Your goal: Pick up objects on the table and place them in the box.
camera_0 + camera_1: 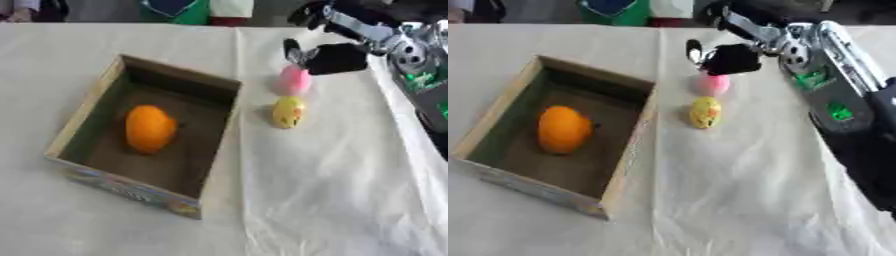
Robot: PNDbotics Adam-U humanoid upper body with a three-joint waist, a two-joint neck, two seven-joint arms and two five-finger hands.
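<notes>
An open cardboard box (92, 107) sits left of centre on the white cloth, with an orange fruit (150, 128) lying inside it. Right of the box lie a pink egg-shaped object (295, 80) and, nearer to me, a yellow egg-shaped object (289, 112). My right hand (331, 57) comes in from the upper right and hovers just behind and above the pink object, its fingers (292, 51) nearly level and spread, holding nothing. My left hand shows in neither view.
The white cloth (332, 190) covers the table, with folds running down its middle. Green and dark items (188, 10) stand beyond the far edge. My right forearm (833, 95) crosses the right side.
</notes>
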